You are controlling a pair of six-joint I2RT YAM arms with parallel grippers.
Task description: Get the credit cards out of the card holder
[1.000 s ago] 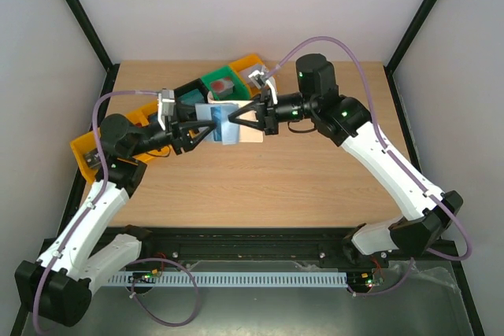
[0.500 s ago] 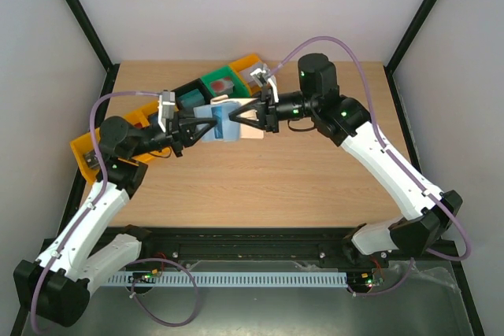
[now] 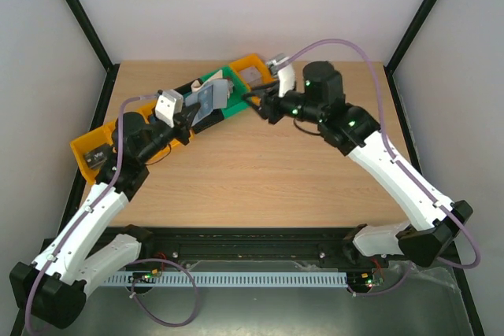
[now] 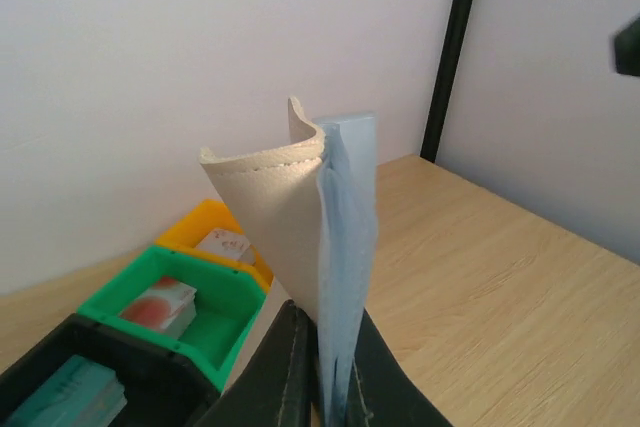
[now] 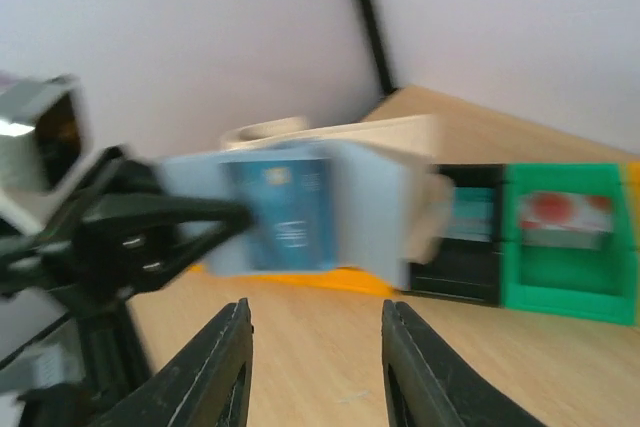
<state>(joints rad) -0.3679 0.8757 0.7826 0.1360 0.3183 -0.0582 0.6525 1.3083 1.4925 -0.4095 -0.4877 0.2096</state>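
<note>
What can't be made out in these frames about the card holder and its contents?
Left wrist: card holder seen edge-on; its beige cover hides the pockets.
Right wrist: motion blur; print on the dark blue card unreadable.
Top external: contents of the green bin too small to identify.
</note>
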